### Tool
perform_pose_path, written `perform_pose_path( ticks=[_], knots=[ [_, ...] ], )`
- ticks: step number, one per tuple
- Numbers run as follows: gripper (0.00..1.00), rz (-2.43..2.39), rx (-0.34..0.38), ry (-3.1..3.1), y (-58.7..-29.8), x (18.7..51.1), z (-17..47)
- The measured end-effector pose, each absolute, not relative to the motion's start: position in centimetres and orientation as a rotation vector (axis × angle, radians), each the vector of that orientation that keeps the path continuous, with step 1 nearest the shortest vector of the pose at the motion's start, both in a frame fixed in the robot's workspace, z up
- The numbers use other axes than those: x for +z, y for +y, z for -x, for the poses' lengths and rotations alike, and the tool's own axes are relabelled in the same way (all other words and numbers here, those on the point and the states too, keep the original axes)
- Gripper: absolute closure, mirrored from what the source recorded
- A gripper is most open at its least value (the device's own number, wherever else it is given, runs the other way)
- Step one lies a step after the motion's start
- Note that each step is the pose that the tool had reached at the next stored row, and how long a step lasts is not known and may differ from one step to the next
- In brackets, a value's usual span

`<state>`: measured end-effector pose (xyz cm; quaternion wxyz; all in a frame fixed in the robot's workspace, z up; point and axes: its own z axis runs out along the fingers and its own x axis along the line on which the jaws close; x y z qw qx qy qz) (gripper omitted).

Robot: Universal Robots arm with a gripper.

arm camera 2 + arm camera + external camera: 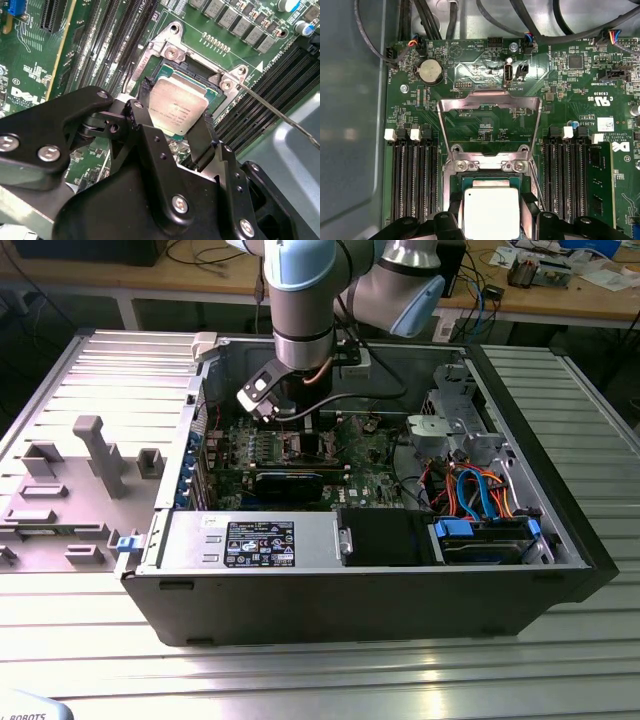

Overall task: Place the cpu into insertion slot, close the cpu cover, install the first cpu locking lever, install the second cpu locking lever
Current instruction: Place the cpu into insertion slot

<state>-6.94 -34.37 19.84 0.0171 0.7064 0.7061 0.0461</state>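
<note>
My gripper (300,437) reaches down into the open computer case over the motherboard. In both wrist views its black fingers (206,131) press the two opposite edges of the cpu (176,106), a flat silver square. The cpu lies level in the insertion slot (194,75), whose silvery rim (490,164) frames it. Gripper (491,212) and cpu (491,209) appear together in the first wrist view. The cpu cover (490,101), a thin metal frame with a big window, stands swung open beyond the slot. One thin locking lever (280,114) sticks up unlatched beside the slot.
Long memory slots (415,180) run along both sides of the socket. Case walls (520,430) enclose the board; blue and orange cables (480,490) and a drive bay sit at the exterior view's right. A power supply (250,540) lies at the front. Grey fixtures (95,455) stand outside the case.
</note>
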Motion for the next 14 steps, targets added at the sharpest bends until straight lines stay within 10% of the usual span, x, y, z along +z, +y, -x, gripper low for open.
perform_pose_path(
  ticks=[14],
  knots=[
    [0.44,-2.208,0.146,2.182,-34.34,19.48,6.93]
  ],
)
